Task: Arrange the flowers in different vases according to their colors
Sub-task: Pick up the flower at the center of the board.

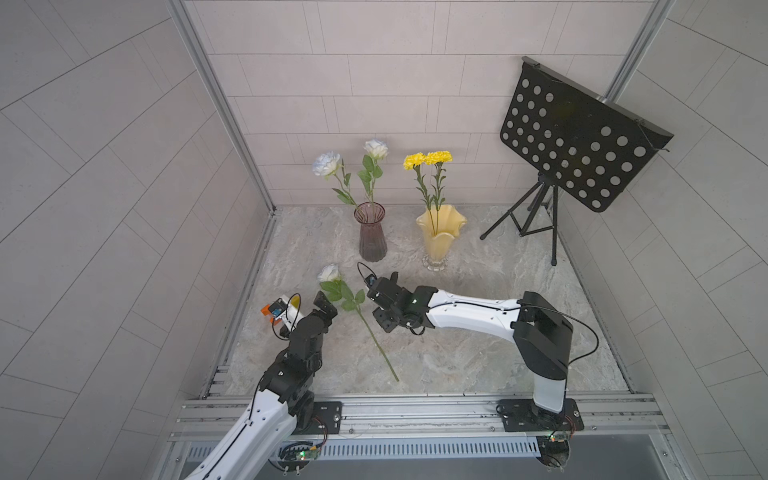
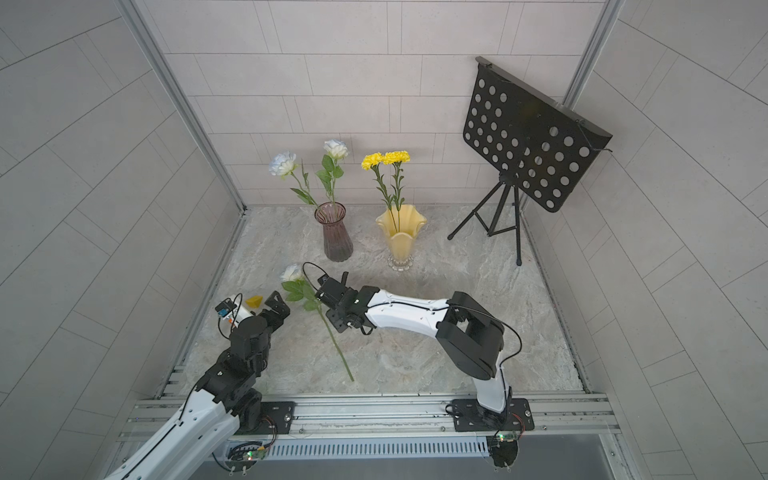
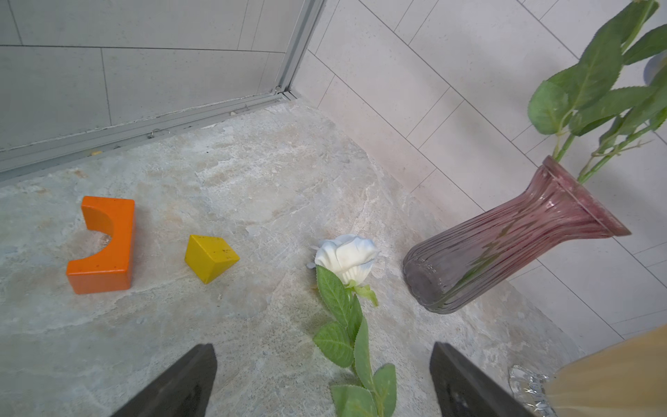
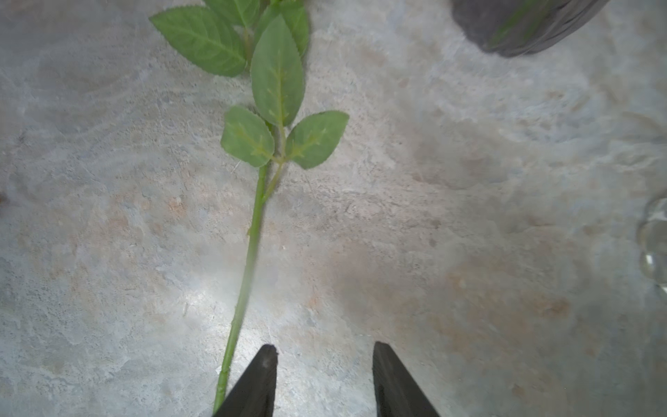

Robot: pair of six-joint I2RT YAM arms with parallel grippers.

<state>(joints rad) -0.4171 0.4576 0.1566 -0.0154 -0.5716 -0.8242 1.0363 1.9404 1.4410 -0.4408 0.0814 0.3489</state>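
White rose [image 1: 348, 302] lies flat on the worktop [image 1: 478, 332], near the purple vase [image 1: 372, 232]. My right wrist view shows its stem [image 4: 253, 231] just outside the spread right jaws. My left wrist view shows the bloom [image 3: 344, 254] ahead of the spread, empty left jaws.

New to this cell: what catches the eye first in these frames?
The lone white long-stemmed rose lying flat on the front half of the marbled stone tabletop stands out first. Behind it, a smoky purple ribbed glass vase holds two white roses, and beside it a pale yellow ruffled vase holds two yellow blooms. A black perforated music stand stands in the far right corner.
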